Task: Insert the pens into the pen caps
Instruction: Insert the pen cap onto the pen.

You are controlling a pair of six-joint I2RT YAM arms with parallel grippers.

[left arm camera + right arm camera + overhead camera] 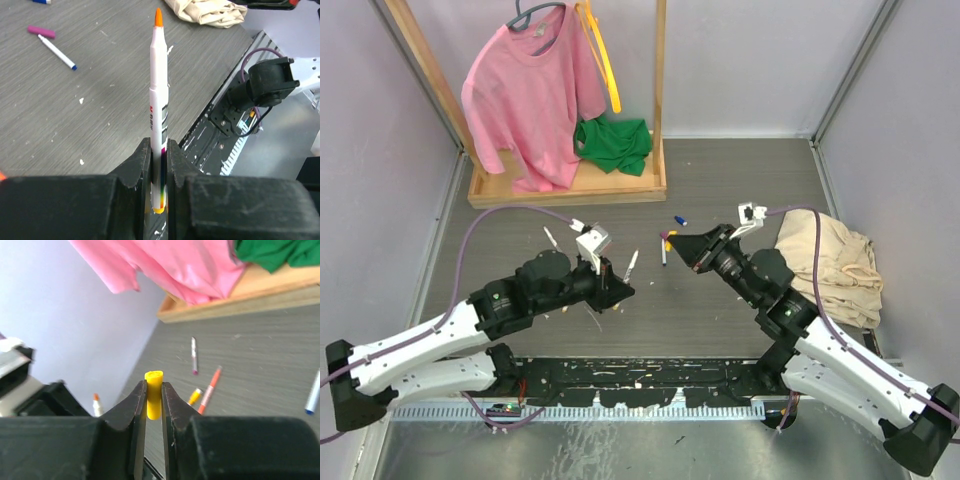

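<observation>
Orange-tipped pen (159, 125) clamped in left jaws; yellow cap (153, 395) pinched in right jaws. Next: tip to be aligned with cap mouth.

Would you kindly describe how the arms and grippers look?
The left arm and right arm share white shells over black joints, each trailed by a purple cable. The left gripper and right gripper have black, wedge-shaped fingers, lightly scuffed.

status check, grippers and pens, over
Left gripper shut on orange-tipped pen, tip out. Right gripper shut on yellow cap. Pen and cap apart, colours differ. Other pens loose on table.
</observation>
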